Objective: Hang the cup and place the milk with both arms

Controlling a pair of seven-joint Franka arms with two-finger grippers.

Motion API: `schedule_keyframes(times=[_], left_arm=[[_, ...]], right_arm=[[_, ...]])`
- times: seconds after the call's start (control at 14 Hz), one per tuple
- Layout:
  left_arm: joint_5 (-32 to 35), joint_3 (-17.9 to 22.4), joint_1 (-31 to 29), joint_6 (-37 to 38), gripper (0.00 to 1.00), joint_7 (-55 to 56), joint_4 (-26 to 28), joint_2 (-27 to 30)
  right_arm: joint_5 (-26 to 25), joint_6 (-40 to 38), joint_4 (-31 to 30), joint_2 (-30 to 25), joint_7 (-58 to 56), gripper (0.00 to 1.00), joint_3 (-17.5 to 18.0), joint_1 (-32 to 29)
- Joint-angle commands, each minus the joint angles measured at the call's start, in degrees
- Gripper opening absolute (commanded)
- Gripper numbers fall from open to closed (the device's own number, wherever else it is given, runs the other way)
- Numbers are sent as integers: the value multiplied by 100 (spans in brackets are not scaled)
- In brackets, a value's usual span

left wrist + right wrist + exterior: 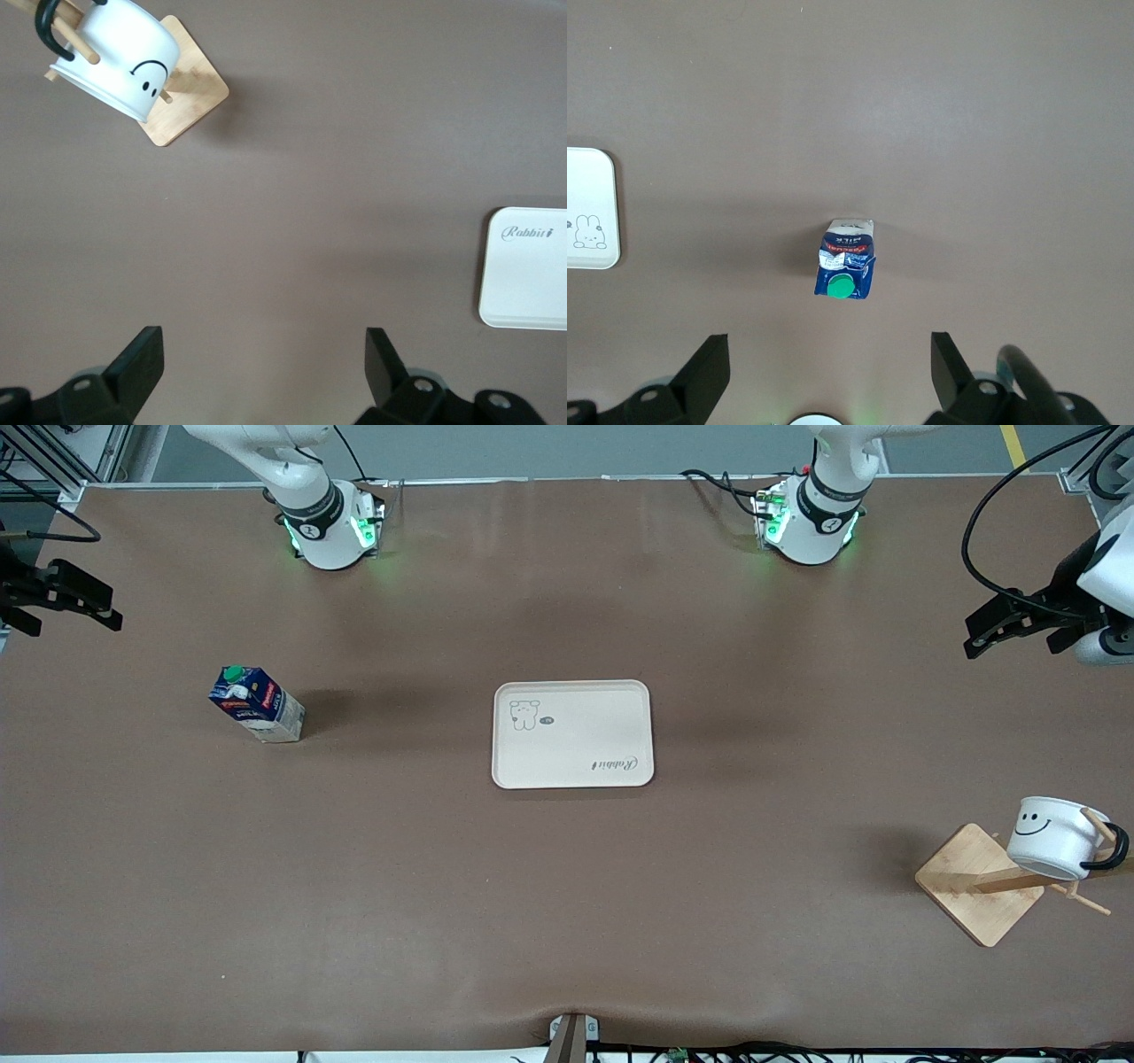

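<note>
Two claws hung wide and empty at the desk's ends. Cup already hung on the rack. Milk stood upright nearest my right claw, well apart from the tray; left claw waited.

tray: cut off by my right wrist view's edge | small print on milk: too small, perhaps a brand name | rack's post top: runs off frame
</note>
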State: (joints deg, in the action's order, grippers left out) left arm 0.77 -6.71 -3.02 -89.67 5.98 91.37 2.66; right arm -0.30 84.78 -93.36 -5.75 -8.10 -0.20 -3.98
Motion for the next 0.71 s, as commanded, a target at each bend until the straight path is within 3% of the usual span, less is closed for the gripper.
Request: schedule_keyframes(times=[0.0, 0.64], left_arm=[[-86, -6, -14, 55, 100, 26, -155, -55], [-24, -6, -32, 72, 100, 70, -146, -37]], right_arm=[[74, -66, 116, 30, -34, 100, 46, -77], [83, -58, 134, 30, -34, 100, 46, -77]])
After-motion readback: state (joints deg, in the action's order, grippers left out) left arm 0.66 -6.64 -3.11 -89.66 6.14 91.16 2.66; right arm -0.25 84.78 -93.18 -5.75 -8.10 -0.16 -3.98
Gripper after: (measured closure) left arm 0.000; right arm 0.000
